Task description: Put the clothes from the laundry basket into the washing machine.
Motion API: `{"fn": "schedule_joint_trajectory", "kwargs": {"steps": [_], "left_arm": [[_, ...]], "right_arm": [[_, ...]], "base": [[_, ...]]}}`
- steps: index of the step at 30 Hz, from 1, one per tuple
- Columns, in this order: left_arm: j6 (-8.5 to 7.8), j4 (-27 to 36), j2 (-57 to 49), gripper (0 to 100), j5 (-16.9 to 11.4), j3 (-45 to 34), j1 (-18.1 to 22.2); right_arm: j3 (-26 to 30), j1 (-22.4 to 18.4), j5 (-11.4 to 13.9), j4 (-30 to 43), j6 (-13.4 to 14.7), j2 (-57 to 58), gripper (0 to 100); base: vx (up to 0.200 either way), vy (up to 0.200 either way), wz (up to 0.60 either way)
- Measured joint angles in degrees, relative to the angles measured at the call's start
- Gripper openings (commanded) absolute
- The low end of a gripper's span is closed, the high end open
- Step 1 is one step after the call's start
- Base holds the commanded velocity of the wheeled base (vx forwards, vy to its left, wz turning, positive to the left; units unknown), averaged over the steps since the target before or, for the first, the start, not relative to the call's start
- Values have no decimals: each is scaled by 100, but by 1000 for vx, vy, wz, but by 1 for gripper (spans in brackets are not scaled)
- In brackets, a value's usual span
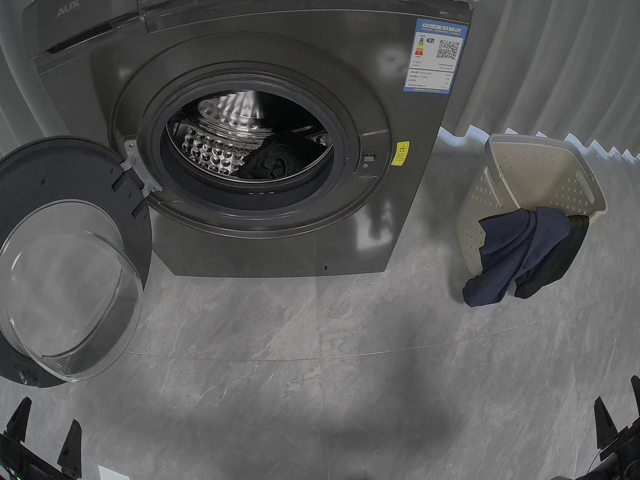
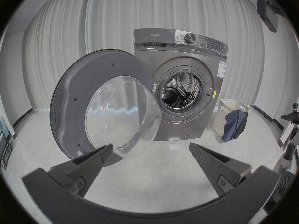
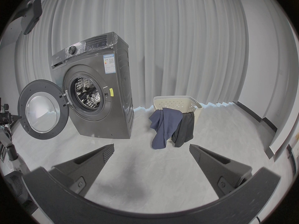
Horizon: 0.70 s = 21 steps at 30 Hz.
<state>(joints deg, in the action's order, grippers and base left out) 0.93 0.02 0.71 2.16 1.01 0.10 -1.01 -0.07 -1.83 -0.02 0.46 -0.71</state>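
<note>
Draping the basket (image 3: 177, 102), clothes (image 3: 165, 122) lie beyond right gripper (image 3: 150, 151).

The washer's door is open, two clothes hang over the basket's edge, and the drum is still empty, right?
Not quite. The drum is not empty: the head view shows a dark garment lying inside it. The door is open, and a blue garment and a black garment do hang over the basket rim.
</note>
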Motion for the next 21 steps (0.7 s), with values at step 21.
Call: {"fn": "schedule_joint_trajectory", "kwargs": {"steps": [21], "left_arm": [[51, -2, 0, 100, 11, 0, -2]], "right_arm": [[0, -9, 16, 2, -54, -2, 100]], "base": [[0, -200, 0]]}}
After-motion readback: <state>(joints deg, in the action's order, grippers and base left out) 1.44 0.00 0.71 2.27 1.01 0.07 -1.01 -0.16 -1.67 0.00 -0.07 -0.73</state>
